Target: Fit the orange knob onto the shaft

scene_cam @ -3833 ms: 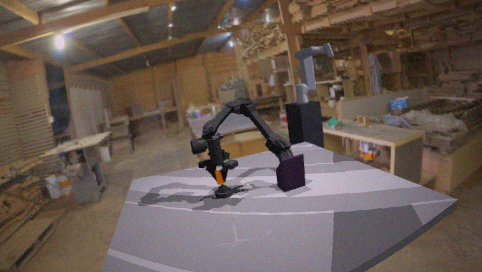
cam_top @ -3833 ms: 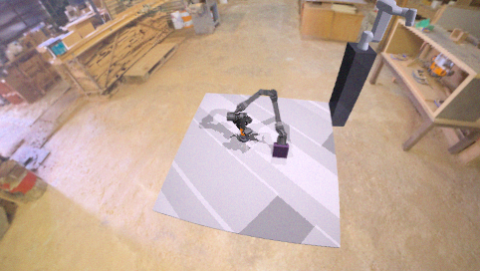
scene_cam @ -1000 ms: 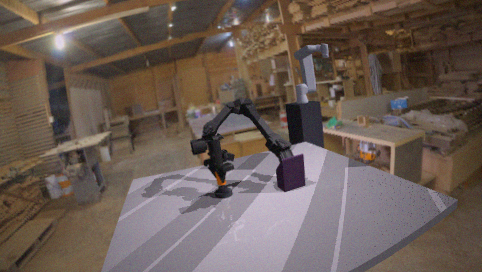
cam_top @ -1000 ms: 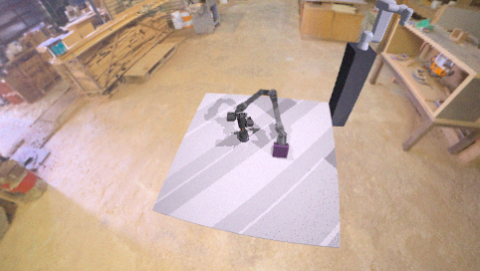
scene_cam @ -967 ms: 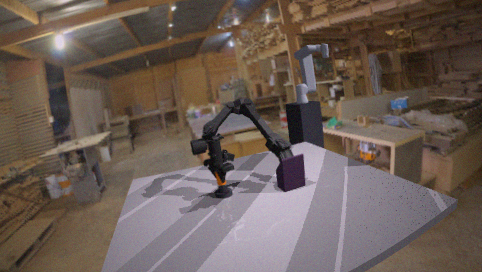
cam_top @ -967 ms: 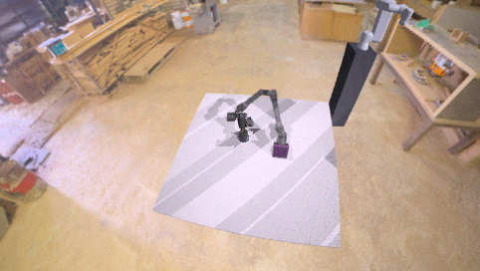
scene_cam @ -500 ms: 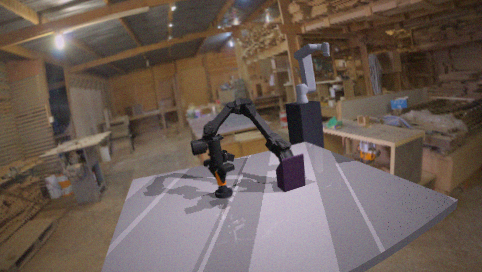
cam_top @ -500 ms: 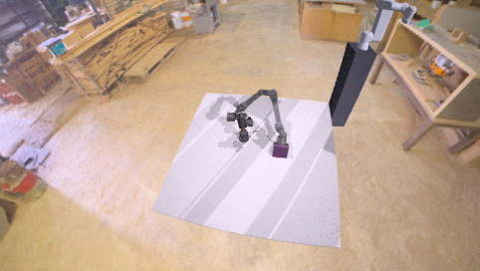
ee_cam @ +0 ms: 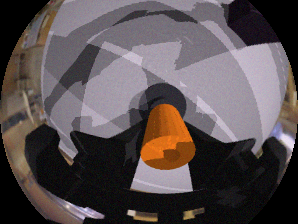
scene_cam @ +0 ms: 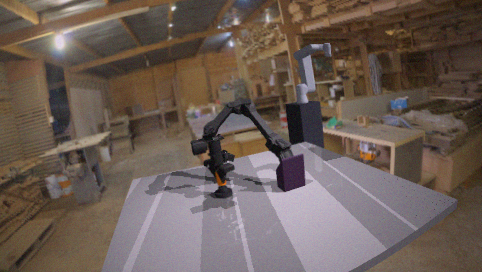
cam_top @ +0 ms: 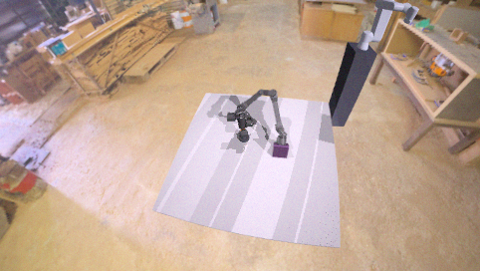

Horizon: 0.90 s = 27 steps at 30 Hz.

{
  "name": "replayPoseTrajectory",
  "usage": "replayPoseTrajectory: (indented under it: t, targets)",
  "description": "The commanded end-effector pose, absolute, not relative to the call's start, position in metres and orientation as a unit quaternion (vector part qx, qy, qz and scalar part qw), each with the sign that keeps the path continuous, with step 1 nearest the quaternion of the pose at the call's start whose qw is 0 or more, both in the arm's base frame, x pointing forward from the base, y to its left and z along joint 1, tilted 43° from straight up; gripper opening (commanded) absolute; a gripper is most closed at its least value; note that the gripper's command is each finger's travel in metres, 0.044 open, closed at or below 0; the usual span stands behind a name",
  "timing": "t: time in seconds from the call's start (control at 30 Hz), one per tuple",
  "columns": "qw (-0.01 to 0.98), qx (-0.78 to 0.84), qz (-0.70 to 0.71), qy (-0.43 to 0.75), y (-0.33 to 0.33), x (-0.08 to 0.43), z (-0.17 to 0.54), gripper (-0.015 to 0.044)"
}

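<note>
The orange knob (scene_cam: pixel 220 181) (ee_cam: pixel 168 142) stands roughly upright, leaning slightly in the exterior view, with its narrower end towards the pedestal. My gripper (scene_cam: pixel 219 175) (ee_cam: pixel 164 123) is shut on the knob, one dark finger on each side. The dark round pedestal (cam_top: pixel 243 138) (scene_cam: pixel 223 193) (ee_cam: pixel 172 93) stands on the table directly below. In the wrist view the knob's far end overlaps the pedestal's near part. The shaft is not clearly seen, and I cannot tell whether the knob's tip touches it or is around it. The shaft's flat side is hidden.
A purple block (cam_top: pixel 280 150) (scene_cam: pixel 291 173) (ee_cam: pixel 252 26) stands at the foot of my arm, right of the pedestal. The pale striped table top (cam_top: pixel 259 209) (scene_cam: pixel 260 225) carries shadows of the arm. A grey arm on a tall dark column (cam_top: pixel 351 75) (scene_cam: pixel 304 122) stands beyond the table.
</note>
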<state>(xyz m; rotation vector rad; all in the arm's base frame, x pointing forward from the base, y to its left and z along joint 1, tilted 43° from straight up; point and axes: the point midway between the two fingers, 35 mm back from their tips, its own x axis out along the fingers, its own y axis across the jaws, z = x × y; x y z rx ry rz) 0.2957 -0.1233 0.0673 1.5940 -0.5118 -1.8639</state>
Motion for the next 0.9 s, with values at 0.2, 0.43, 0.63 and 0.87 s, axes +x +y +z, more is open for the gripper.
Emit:
replayPoseTrajectory:
  t: [0.2,0.43,0.63,0.87]
  targets:
    - [0.322,0.599,-0.71,-0.184,-0.1236,0.2943,0.0669,0.0]
    - [0.308,0.606,-0.705,-0.2,-0.1235,0.294,0.0667,0.0]
    - [0.307,0.607,-0.705,-0.202,-0.1236,0.294,0.0667,0.0]
    - [0.307,0.607,-0.705,-0.202,-0.1238,0.2943,0.0667,0.0]
